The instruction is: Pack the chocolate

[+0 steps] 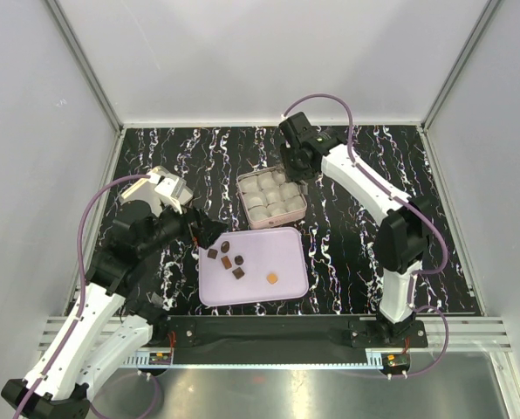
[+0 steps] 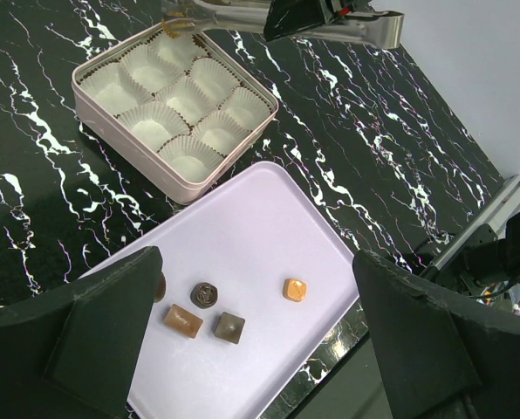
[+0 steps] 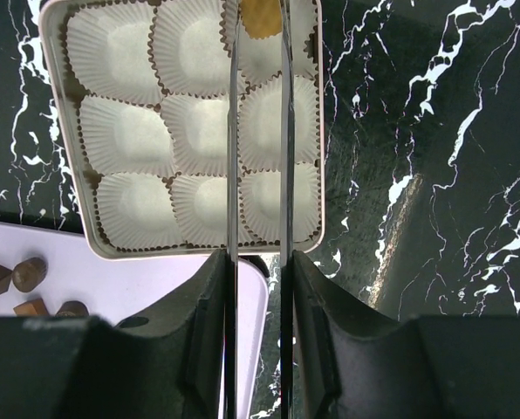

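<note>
The right pincer [image 3: 260,10] is clamped on one orange-tan chocolate piece [image 3: 262,19], above a corner of the tin [image 2: 125,148]. The left pincer [image 2: 256,260] stands spread apart. The other chocolate pieces [image 2: 229,327] lie on the tray [image 2: 269,218] away from its fingers.

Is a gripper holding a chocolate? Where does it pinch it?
The right gripper pinches an orange chocolate by its two sides, at its fingertips, over the tin. The left gripper holds nothing.
</note>
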